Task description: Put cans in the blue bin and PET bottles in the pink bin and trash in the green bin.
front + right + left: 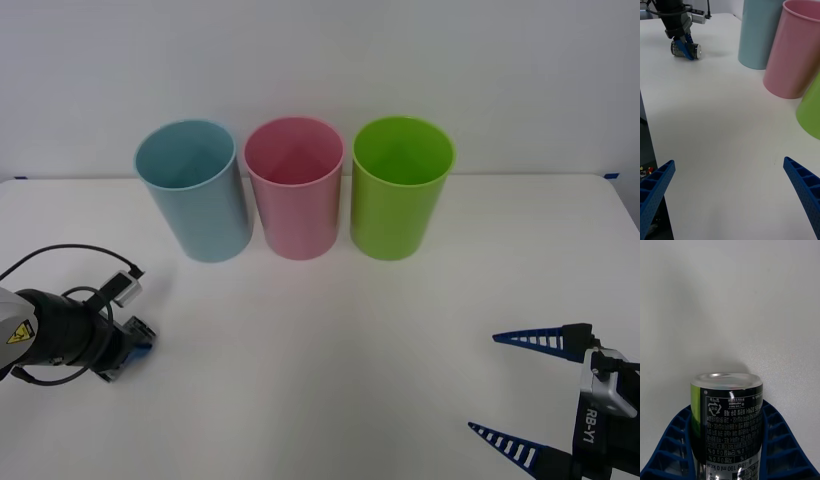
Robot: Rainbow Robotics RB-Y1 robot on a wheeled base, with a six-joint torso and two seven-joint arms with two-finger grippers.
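Front view first: three tall bins stand in a row at the back of the white worktop [330,340], the blue bin [195,190] on the left, the pink bin [295,187] in the middle and the green bin [400,187] on the right, each just beside the next. Well in front of the blue bin, near the left edge, the left hand [135,350] is down at the worktop surface. From the right wrist you can see it across the worktop, its blue fingers [688,49] clenched on the can [685,49], which lies on its side on the worktop. The left wrist shows the can [728,420] up close: dark body, silver end, white print, a blue finger pressed on each side. The right hand [515,390] hovers at the near right corner, fingers spread wide and holding nothing.
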